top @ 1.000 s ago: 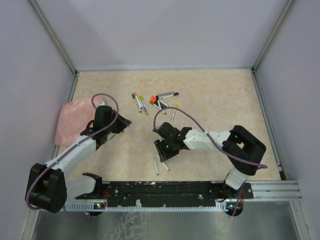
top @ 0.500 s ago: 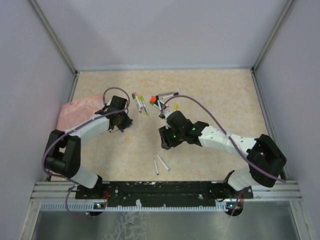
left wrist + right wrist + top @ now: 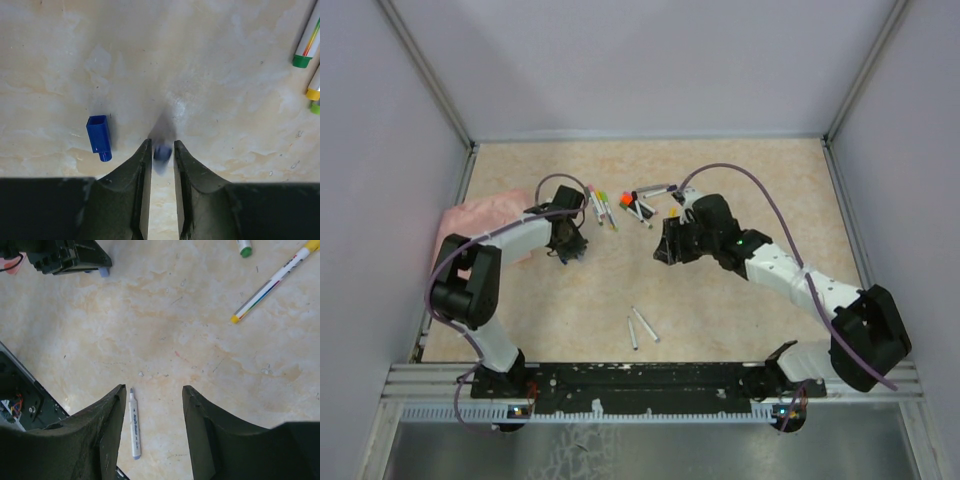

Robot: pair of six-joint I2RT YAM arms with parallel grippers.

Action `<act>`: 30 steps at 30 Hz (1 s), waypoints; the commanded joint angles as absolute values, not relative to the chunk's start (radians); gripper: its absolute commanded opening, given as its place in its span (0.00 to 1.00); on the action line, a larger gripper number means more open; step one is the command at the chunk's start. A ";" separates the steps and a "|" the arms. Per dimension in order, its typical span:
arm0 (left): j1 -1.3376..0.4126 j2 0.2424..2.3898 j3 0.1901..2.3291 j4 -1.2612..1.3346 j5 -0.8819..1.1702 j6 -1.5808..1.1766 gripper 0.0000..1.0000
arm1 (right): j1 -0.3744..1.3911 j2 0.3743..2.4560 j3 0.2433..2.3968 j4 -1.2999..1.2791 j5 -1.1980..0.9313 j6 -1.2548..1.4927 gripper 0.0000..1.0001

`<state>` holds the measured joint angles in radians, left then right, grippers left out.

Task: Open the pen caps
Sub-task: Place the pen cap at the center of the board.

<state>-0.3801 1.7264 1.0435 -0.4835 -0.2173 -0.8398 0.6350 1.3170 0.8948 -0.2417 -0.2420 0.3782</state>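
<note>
Beige table below, right gripper hangs spread and empty above a stray pen, left gripper sits barely parted around a blurred blue cap, pinched or free I can't tell, and a careless release might bounce it away.

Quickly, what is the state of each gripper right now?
Left gripper: jaws nearly shut, a small blue cap at their ends; whether it is gripped cannot be told.
Right gripper: open, holding nothing.

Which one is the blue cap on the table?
Find the pink cloth on the table's left side; the left gripper is beside it. Right by its fingertips lies the blue cap: short, boxy and deep blue, unlike the long white pens.
</note>
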 commanded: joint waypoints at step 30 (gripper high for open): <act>-0.367 1.247 0.924 -0.224 0.086 -0.448 0.73 | 0.494 1.514 1.093 -0.136 -0.209 0.472 0.49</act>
<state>-0.3729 1.3239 0.9585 -0.3408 -0.0383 -0.5285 0.5190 1.4883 1.0233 -0.1520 -0.2417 0.4740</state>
